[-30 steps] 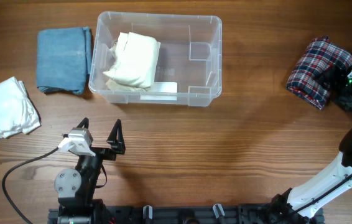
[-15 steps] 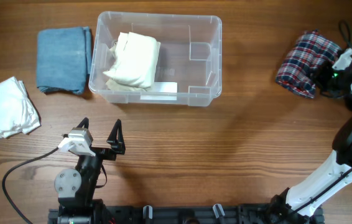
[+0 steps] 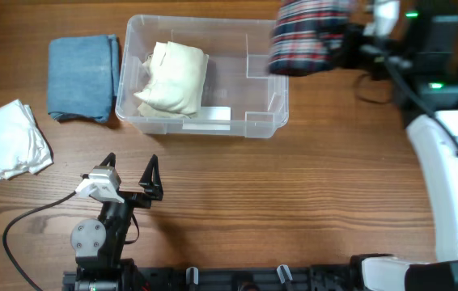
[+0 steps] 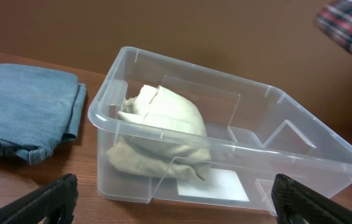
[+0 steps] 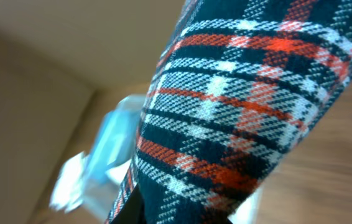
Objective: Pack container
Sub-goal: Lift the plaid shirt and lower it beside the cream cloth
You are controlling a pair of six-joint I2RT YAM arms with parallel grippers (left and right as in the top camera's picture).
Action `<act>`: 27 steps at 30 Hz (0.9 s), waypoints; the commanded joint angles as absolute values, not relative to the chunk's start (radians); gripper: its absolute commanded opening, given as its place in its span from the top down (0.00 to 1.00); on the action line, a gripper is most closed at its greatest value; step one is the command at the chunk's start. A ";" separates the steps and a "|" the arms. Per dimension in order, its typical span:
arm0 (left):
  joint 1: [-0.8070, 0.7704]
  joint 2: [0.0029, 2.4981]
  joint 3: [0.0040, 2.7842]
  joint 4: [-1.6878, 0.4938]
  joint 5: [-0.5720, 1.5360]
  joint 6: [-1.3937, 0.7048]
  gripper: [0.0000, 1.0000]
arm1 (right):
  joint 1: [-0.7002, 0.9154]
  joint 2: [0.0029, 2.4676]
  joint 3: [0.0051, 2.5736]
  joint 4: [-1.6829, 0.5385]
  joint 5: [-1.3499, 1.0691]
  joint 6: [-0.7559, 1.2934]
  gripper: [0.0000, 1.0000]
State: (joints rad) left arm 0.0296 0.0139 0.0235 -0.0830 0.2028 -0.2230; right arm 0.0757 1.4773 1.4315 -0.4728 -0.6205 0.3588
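The container (image 3: 245,90) is a clear plastic bin at the table's top middle, with a folded cream garment (image 3: 172,77) in its left half and a white label on its floor near the front. My right gripper (image 3: 349,42) is shut on a red, navy and white plaid garment (image 3: 306,36), held in the air over the bin's right end. In the right wrist view the plaid cloth (image 5: 244,93) fills much of the frame and hides the fingers. My left gripper (image 3: 131,164) stands open near the front edge, empty. From the left wrist view the bin (image 4: 288,134) lies just ahead.
A folded blue denim garment (image 3: 83,77) lies left of the bin. A crumpled white garment (image 3: 10,141) with a green mark sits at the far left. A black cable runs from the left arm's base across the front left of the table.
My right gripper shut on the plaid garment at the table's right side, lifted it and carried it left to above the bin's right end. The left arm has not moved.
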 commanded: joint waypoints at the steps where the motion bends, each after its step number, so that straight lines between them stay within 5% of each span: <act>1: 0.038 0.006 0.017 -0.084 0.193 -0.217 0.00 | 0.252 1.512 1.449 -0.437 -0.516 0.456 0.96; 7: 0.038 0.006 0.017 -0.084 0.193 -0.217 0.00 | 0.435 1.696 1.449 -0.417 -0.381 0.606 0.96; 19: 0.038 0.006 0.017 -0.084 0.193 -0.217 0.00 | 0.437 1.863 1.449 -0.347 -0.287 0.344 0.96; 27: 0.038 0.007 0.017 -0.084 0.193 -0.217 0.00 | 0.440 1.961 1.449 -0.321 -0.284 0.432 0.96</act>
State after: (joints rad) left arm 0.0296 0.0139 0.0235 -0.0830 0.2028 -0.2230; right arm 0.4370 1.9247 1.4303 -0.3504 -0.3050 0.3870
